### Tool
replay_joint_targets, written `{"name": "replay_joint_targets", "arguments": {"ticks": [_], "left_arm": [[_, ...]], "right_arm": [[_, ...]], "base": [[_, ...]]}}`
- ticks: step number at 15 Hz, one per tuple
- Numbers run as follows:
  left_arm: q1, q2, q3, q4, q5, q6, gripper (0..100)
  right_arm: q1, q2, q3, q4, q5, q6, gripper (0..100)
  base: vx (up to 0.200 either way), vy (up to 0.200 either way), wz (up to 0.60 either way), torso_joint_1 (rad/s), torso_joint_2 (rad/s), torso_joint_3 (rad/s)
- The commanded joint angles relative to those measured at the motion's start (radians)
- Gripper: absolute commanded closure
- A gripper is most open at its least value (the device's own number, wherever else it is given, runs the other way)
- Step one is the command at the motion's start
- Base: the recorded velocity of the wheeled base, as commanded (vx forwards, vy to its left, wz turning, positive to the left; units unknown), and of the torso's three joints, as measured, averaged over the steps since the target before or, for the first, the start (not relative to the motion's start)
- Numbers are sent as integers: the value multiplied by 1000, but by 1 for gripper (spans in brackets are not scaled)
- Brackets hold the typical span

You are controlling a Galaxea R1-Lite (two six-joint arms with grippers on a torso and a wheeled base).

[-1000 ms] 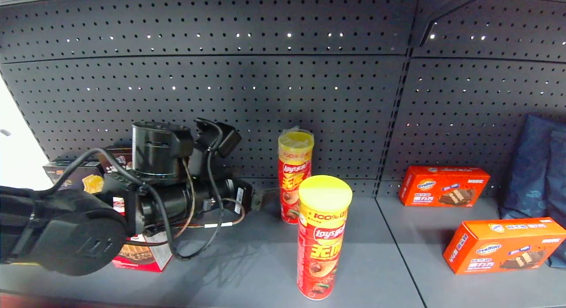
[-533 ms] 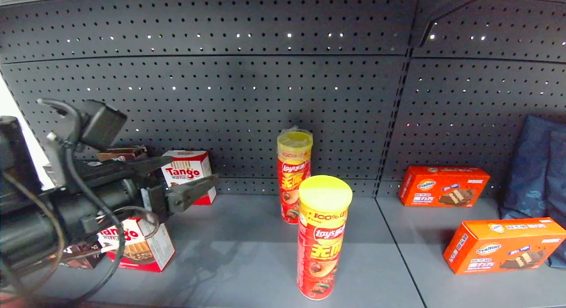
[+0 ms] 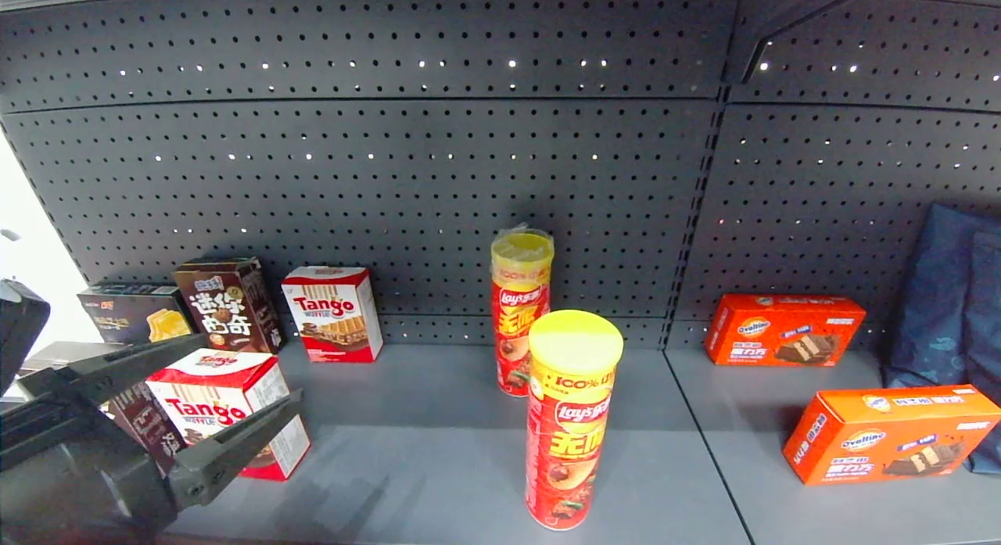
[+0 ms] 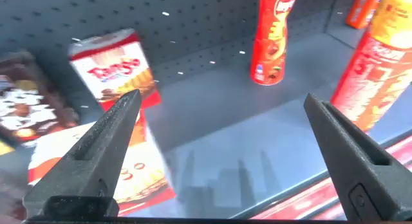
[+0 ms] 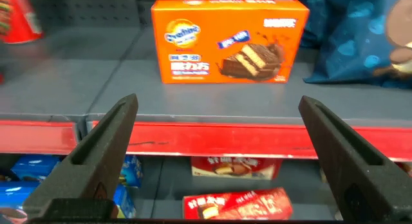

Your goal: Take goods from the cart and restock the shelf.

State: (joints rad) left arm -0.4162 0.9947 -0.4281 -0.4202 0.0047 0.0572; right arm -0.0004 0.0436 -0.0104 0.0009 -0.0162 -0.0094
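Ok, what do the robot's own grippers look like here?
Both the left gripper and right gripper have two long, matte dark-grey fingers, wedge-shaped and tapering to blunt tips, with a small round hole near the base of one. The left one's body is a boxy black housing.

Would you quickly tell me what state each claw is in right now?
Left claw: open, holding nothing.
Right claw: open, holding nothing.
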Motion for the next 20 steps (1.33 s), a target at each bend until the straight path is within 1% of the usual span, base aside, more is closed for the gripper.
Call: {"name": "replay_joint_targets", "arguments": {"ticks": [1,2,3,4,6,8,10,12,13,15,20], "left_arm": [[-39,-4,-23,3,26,4,0],[-46,30,-26,-3,31,1,0],[-46,47,-29,-6,31,1,0],[-52,47,-21,-9,29,1,0],[-69,45,-15,-2,32,-5,0],[-64,45,3,6,35,-13,0],[-47,50,11,5,35,-20,0],[-46,50,11,5,35,-27,0],[-44,51,8,5,37,-27,0],[-44,53,8,5,37,-28,0],[-44,51,12,5,35,-28,0]], "right_arm": [[-29,552,-559,11,36,51,0],[0,593,-612,10,82,55,0],[69,610,-595,21,160,-18,0],[157,637,-563,21,186,-47,0],[283,739,-566,10,185,-50,0],[441,869,-583,-18,179,-46,0],[501,987,-589,-79,176,-47,0],[514,1107,-603,-167,159,-47,0],[517,1190,-603,-243,148,-49,0],[540,1285,-595,-309,128,-54,0],[612,1386,-603,-315,127,-57,0]], "base": [[0,0,0,0,0,0],[0,0,0,0,0,0],[0,0,0,0,0,0],[0,0,0,0,0,0],[0,0,0,0,0,0],[0,0,0,0,0,0],[0,0,0,0,0,0],[0,0,0,0,0,0],[0,0,0,0,0,0],[0,0,0,0,0,0],[0,0,0,0,0,0]]}}
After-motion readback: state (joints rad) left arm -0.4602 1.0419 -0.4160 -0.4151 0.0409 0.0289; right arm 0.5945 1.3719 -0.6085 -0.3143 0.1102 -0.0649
